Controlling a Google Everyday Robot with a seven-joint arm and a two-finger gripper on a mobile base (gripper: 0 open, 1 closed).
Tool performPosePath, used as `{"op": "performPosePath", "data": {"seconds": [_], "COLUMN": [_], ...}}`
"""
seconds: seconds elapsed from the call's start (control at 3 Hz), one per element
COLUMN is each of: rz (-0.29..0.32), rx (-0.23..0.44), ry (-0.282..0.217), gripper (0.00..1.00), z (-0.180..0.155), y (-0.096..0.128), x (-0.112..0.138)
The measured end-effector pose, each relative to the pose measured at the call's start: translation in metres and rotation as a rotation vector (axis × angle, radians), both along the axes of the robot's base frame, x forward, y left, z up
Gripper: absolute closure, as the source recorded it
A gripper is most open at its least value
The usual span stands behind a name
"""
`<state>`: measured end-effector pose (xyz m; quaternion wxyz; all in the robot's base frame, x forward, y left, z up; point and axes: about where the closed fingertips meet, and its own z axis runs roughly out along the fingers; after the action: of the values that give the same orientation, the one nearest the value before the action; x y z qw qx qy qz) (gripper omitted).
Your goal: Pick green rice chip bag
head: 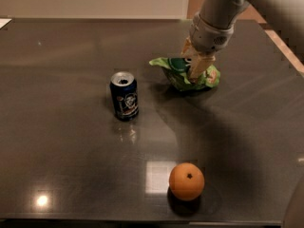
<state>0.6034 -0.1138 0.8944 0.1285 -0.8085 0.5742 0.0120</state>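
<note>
The green rice chip bag is a crinkly light-green bag with a dark green label. It sits at the back right of the dark table. My gripper comes down from the upper right onto the middle of the bag. Its tan fingers are closed on the bag, pinching it. The bag looks bunched up, with its left end raised off the table. The right part of the bag shows past the fingers.
A dark blue soda can stands upright left of the bag. An orange lies near the front edge. The table's right edge runs close behind the arm, with a light floor beyond it.
</note>
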Motion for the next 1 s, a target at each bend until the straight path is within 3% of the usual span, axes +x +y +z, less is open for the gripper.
{"op": "performPosePath", "data": {"seconds": [0.67,1.0], "rz": [0.081,0.118], "rx": [0.019,0.021], "ry": [-0.061,-0.136], "gripper": [1.0,1.0], "z": [0.07,0.115], "y": [0.013,0.021], "x": [-0.015,-0.023]}}
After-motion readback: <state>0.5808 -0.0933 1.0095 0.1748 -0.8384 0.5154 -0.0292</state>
